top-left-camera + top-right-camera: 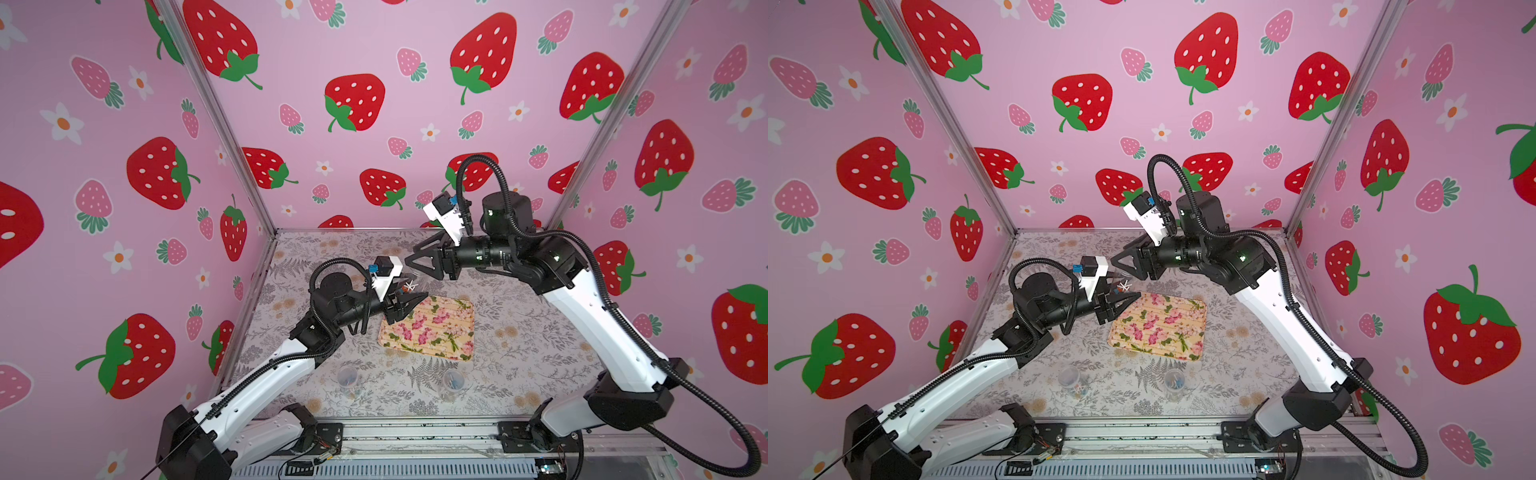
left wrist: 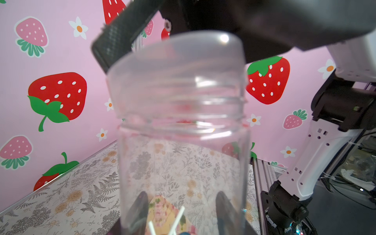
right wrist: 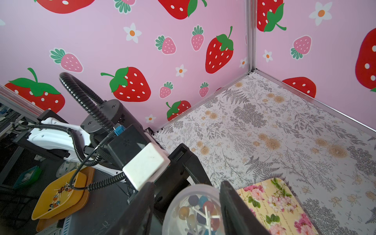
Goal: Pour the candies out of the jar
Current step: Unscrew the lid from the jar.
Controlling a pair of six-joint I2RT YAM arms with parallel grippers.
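L grpr (image 2: 182, 209): clamped on lower body of jar (image 2: 183, 162), held off table. Jar upright, long axis vertical, mouth up. R grpr (image 3: 187, 185): pinching lid (image 2: 175, 61) from above, lid tilted, threads bare below, prob loose. Candies (image 3: 197, 209): at jar bottom, btwn L fingers. Tray (image 1: 457, 316): below, jar over its far L-side corner. Next, prob: lid off, tip mouth twd tray.

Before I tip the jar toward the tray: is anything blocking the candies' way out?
Yes. The lid still sits over the mouth of the jar, with the right gripper closed on it. The candies lie inside, beneath it. Nothing else visible blocks the tray.
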